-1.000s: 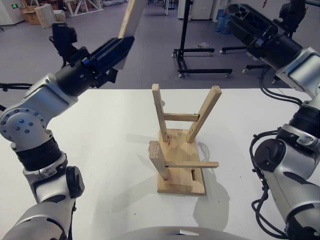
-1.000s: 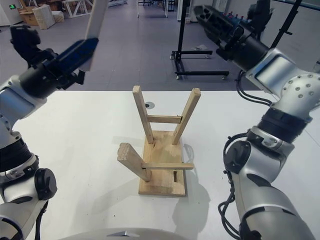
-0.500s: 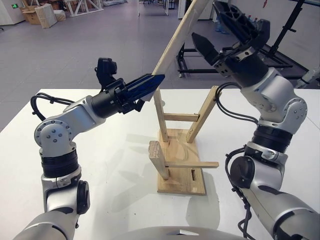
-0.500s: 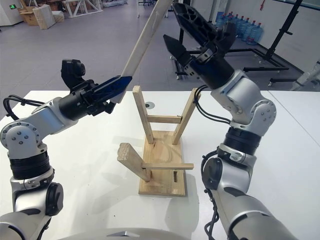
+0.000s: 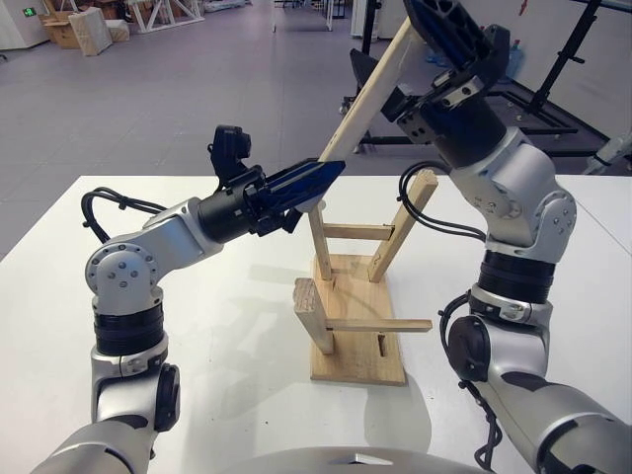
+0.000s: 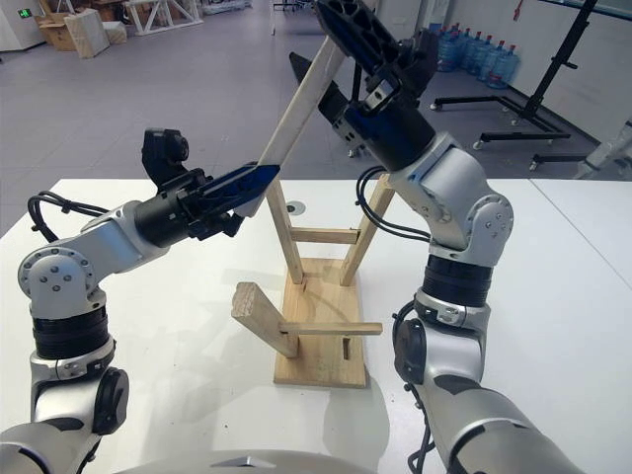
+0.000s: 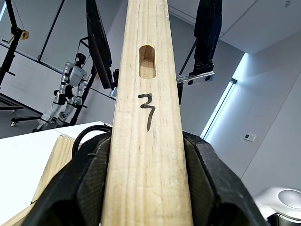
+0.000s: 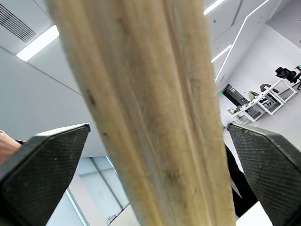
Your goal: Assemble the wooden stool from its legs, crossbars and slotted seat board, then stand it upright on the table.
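Currently, the items on and above the table (image 5: pixel 227 326) are being listed as follows.

1. Loose leg (image 5: pixel 367 91): it is being held aloft at a slant above the rear of the assembly. Its lower end is being clamped by the left tool (image 5: pixel 324 174), whose fingers (image 7: pixel 87 188) are being pressed against both side faces. An oval slot (image 7: pixel 147 61) and a handwritten mark are being shown on the face turned to the left wrist view. Whether this end is touching the rear-left leg just below it cannot be told.

2. Right tool (image 6: pixel 316 44): it is being held around the upper part of the same leg with its fingers apart. A gap is being left between each pad (image 8: pixel 42 160) and the wood.

3. Seat board (image 5: pixel 360 367): it is being carried flat on the table, near its middle.

4. Rear-left leg (image 5: pixel 316 222) and rear-right leg (image 5: pixel 405 225): they are being held upward in the board, leaning apart, and are being joined by the upper crossbar (image 5: pixel 357 232).

5. Front leg (image 5: pixel 311 314): it is being seated tilted at the board's front left. The lower crossbar (image 5: pixel 380 324) is being carried by it, with its far end hanging free.
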